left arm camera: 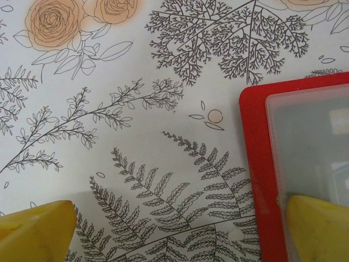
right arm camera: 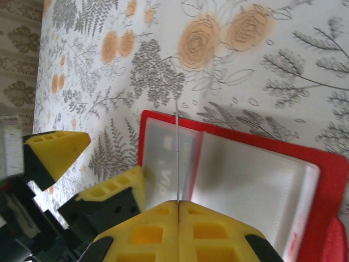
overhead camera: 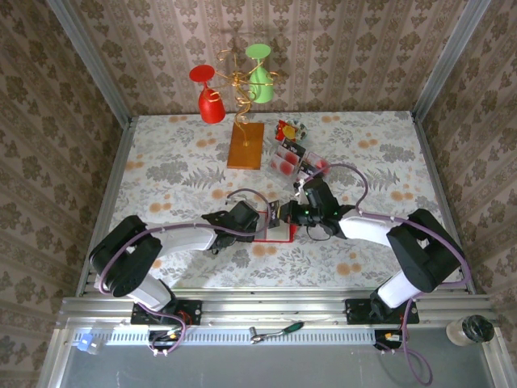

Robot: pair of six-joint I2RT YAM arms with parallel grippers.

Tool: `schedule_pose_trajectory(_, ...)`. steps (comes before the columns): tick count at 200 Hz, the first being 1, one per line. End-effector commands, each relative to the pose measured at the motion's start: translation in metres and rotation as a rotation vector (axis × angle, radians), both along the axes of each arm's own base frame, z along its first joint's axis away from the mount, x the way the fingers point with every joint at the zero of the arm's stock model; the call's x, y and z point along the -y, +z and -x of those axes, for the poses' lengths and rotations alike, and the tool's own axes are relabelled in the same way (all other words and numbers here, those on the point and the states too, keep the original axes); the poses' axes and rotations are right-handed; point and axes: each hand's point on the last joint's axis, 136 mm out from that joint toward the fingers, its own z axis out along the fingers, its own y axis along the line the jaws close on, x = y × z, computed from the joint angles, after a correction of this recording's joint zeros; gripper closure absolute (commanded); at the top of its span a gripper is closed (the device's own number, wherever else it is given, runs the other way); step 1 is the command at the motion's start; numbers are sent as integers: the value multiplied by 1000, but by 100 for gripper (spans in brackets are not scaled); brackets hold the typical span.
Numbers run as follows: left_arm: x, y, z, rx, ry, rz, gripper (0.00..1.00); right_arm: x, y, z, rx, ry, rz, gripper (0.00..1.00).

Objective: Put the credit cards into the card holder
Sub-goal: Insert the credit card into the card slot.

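The red card holder (overhead camera: 273, 235) lies open on the flowered table between both arms, its clear pockets facing up (right arm camera: 251, 180). My right gripper (right arm camera: 178, 203) is shut on a thin credit card (right arm camera: 178, 158), seen edge-on and held upright over the holder's left page. My left gripper (left arm camera: 180, 234) is open. One of its yellow fingers (left arm camera: 319, 226) rests on the holder's clear pocket and the other (left arm camera: 38, 232) is over the tablecloth. The holder's red border (left arm camera: 253, 164) is by that finger. Clear boxes with red contents and black cards (overhead camera: 284, 164) lie behind the grippers.
An orange-brown wooden slab (overhead camera: 245, 145) with a gold wire stand holds a red glass (overhead camera: 210, 101) and a green glass (overhead camera: 260, 81) at the back. A red-and-yellow wrapper (overhead camera: 289, 129) lies beside it. The left gripper's fingers (right arm camera: 54, 153) are close to my right gripper.
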Motion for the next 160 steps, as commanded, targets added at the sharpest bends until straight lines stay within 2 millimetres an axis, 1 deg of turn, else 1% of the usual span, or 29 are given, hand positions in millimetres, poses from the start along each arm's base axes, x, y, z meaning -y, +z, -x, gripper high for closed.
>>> schedule_pose_trajectory(1, -19, -11, 11, -36, 16, -72, 0, 1, 13, -12, 82, -55, -46, 100)
schedule_pose_trajectory(64, -18, -10, 11, -31, 17, -65, 0, 2, 13, -17, 126, -101, -84, 100)
schedule_pose_trajectory(160, -18, -10, 12, -33, 20, -67, 0, -1, -2, -19, 119, -121, -82, 100)
